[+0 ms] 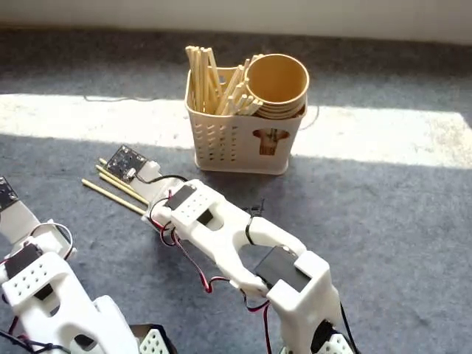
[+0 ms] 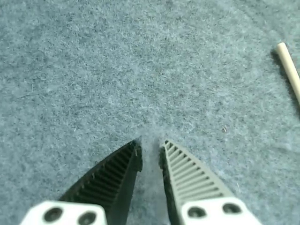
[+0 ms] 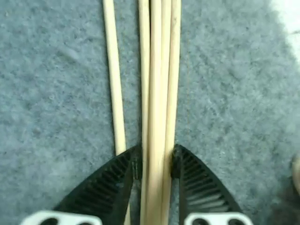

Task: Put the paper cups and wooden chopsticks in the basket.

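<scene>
A cream basket stands on the grey carpet, holding stacked paper cups and a bunch of wooden chopsticks. To its lower left, loose chopsticks lie flat on the carpet. My right gripper is shut on a bundle of these chopsticks. A single chopstick lies just outside one finger. My left gripper hovers low over bare carpet, shut but for a narrow gap, with nothing in it. The end of one chopstick lies off to its side.
The right arm stretches diagonally across the middle of the carpet, and the left arm sits at the near left corner. A bright band of sunlight crosses the carpet behind the basket.
</scene>
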{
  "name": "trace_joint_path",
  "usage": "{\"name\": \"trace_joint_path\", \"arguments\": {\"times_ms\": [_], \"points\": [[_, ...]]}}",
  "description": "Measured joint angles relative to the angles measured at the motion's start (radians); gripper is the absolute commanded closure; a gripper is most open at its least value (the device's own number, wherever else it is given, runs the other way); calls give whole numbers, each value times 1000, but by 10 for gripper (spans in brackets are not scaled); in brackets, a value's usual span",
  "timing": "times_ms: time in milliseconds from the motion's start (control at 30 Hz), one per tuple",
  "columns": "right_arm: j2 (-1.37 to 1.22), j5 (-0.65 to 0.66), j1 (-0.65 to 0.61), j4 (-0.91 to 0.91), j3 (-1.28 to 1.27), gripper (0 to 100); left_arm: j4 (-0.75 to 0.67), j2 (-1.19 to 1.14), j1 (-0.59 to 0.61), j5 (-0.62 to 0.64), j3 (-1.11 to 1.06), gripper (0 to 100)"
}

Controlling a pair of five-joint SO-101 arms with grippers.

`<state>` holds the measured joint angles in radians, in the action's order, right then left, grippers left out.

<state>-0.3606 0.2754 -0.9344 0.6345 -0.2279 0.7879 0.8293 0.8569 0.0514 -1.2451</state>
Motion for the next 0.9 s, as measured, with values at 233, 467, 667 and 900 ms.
{"name": "trace_joint_path", "arguments": {"times_ms": [233, 467, 667, 900], "points": [[3, 107, 0, 130, 21, 992, 0, 0, 0, 0, 0, 926], [5, 158, 0, 278, 52, 992, 0, 0, 0, 0, 0, 926], [3, 160, 0, 489, 97, 983, 0, 0, 0, 0, 0, 926], [2, 160, -8, 654, 97, 894, 0, 0, 0, 0, 0, 926]]}}
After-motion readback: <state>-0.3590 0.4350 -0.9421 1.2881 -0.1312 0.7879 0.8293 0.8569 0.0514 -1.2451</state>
